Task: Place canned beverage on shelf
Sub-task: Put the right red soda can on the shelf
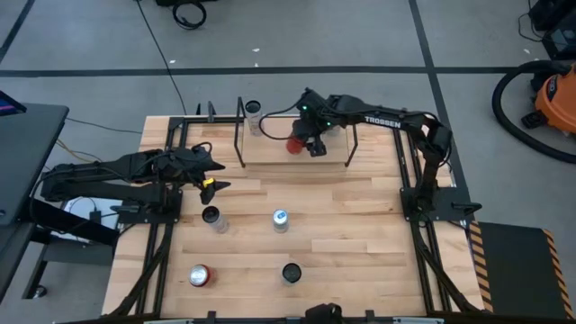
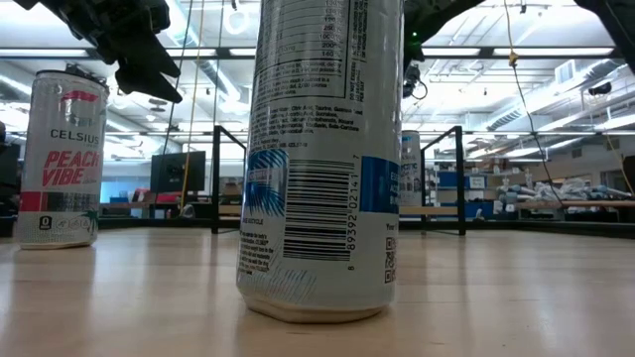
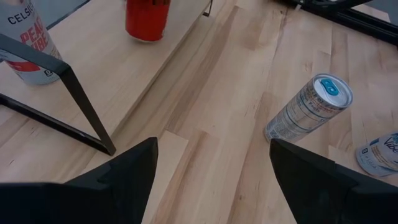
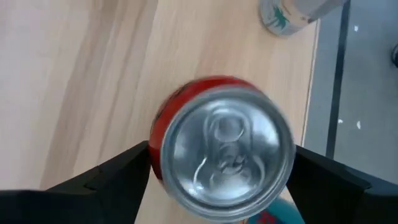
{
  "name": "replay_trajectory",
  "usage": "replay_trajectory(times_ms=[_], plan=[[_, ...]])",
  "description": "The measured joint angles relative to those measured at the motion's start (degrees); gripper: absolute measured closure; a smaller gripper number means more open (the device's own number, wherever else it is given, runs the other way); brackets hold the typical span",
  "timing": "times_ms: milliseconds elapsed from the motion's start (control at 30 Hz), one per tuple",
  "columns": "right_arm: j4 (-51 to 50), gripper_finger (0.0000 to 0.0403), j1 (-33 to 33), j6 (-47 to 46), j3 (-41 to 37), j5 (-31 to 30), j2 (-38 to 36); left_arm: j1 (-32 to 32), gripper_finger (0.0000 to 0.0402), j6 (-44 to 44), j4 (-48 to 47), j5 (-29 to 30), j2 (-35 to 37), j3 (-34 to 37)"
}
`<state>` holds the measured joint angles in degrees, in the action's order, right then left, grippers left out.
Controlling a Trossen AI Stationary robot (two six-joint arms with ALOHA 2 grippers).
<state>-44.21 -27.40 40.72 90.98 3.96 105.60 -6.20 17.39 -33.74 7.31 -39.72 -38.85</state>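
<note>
A red can stands upright on the shelf's light-wood board, its bottom on the wood. My right gripper hangs over it, slanting down. Its two fingers stand close beside the can's two sides, and I see no clear touch. A white Celsius can stands at the shelf's far left end. My left gripper waits above the table's left side, open, with nothing between its fingers.
Several more cans stand on the table nearer the front: a dark-topped one, a blue-topped one, a red one and another dark one. The shelf's black rod posts rise at its ends.
</note>
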Motion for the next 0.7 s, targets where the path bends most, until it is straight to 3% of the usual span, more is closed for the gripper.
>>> replay_trajectory(times_ms=[400,700], plan=[[2.2,0.0054,0.0,0.0,0.0,-1.5,1.2,0.0,0.0090,-0.1,0.1,0.0,0.0,0.0],[-0.1,0.0053,0.2,-1.0,8.7,-3.3,1.1,0.0,0.0090,-0.2,0.1,0.0,0.0,0.0]])
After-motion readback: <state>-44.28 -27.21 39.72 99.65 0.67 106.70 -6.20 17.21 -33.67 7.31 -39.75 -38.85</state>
